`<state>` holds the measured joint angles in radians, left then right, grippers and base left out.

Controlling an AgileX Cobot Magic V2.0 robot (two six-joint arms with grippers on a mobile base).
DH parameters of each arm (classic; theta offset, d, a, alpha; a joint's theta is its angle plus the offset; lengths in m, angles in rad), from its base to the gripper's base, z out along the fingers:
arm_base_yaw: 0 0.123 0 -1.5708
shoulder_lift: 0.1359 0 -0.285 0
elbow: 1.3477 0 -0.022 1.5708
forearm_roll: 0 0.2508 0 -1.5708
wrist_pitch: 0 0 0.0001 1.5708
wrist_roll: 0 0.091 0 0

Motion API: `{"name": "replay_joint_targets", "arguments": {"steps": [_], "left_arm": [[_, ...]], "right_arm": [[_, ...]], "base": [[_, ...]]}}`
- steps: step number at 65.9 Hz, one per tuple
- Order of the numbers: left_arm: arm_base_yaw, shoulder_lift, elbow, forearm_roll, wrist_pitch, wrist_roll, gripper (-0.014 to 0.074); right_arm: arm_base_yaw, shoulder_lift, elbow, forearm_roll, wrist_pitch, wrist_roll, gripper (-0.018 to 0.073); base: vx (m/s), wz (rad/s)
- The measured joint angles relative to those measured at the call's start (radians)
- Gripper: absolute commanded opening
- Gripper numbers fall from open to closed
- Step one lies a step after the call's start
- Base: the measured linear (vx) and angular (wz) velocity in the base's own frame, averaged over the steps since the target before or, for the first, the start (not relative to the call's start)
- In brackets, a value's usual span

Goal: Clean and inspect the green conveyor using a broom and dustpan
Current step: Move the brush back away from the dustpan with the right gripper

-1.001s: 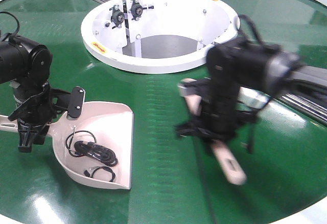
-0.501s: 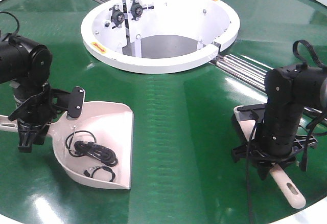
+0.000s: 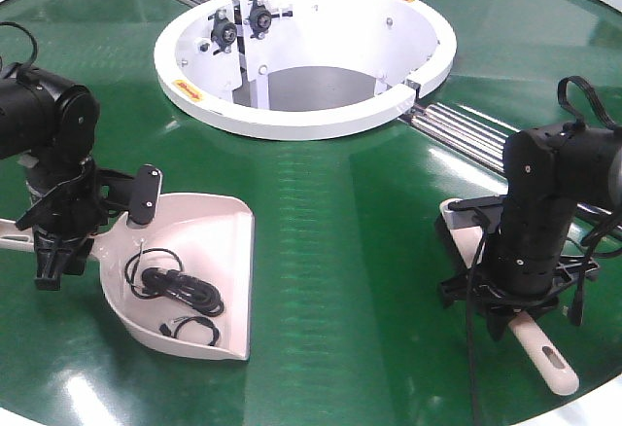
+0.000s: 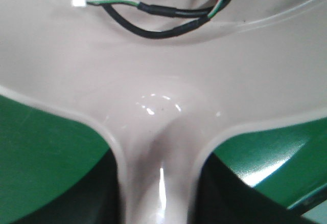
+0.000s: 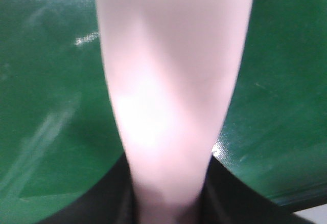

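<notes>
The dustpan (image 3: 209, 241) lies on the green conveyor (image 3: 340, 231) at the left, with black cables (image 3: 175, 290) inside it. My left gripper (image 3: 53, 251) is shut on the dustpan's handle; in the left wrist view the handle (image 4: 158, 173) runs between the jaws and the pan (image 4: 163, 81) fills the top. My right gripper (image 3: 510, 295) is shut on the broom (image 3: 544, 353) at the right, low on the belt. The broom's head (image 3: 462, 227) pokes out behind the arm. In the right wrist view the broom (image 5: 168, 81) fills the middle over green belt.
The white central ring opening (image 3: 311, 115) stands at the back middle. Metal roller seams (image 3: 476, 129) run from the ring toward the right, just behind the right arm. The conveyor's white rim (image 3: 603, 402) curves past the broom's handle end at the front right.
The right arm swung with the broom from the belt's middle to the right side and lowered it; over the last half second it hardly moved. The left arm and dustpan stayed still.
</notes>
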<state>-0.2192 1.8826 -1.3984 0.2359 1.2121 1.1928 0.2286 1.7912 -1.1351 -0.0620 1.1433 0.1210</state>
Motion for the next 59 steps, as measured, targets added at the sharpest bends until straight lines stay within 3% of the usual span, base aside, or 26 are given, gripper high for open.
{"name": "replay_joint_targets", "arguments": {"steps": [59], "left_arm": [[0.0, 0.0, 0.0, 0.0, 0.001, 0.0, -0.0006]], "right_arm": [[0.0, 0.0, 0.0, 0.0, 0.0, -0.004, -0.0001]], "base": [[0.0, 0.0]]}}
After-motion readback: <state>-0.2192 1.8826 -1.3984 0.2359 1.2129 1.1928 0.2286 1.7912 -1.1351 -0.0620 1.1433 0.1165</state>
